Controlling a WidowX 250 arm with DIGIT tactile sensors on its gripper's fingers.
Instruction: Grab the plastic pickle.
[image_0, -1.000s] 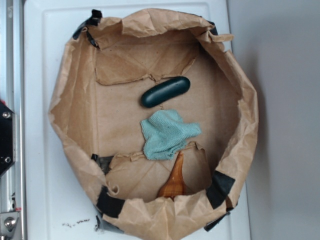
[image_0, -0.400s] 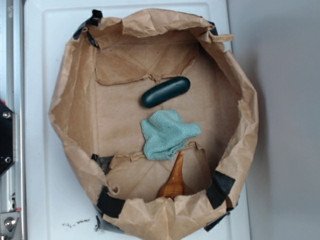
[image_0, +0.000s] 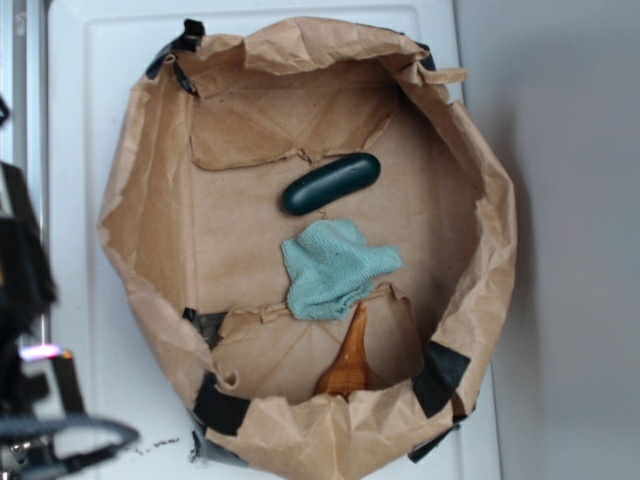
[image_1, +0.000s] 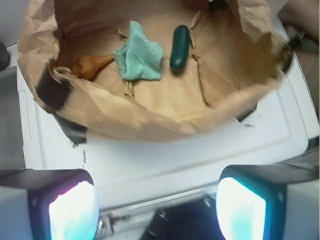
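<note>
White tray (image_0: 90, 150) holds a brown paper basin (image_0: 150, 200) — plastic pickle (image_0: 330, 184) inside; fingers (image_1: 67, 210) apart, outside.

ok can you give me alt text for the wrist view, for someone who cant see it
A dark green plastic pickle lies inside a crumpled brown paper-lined basin, just right of a light teal cloth, with an orange-brown wooden piece further left. The gripper hangs outside the basin over a white surface, jaws wide apart and empty.
</note>
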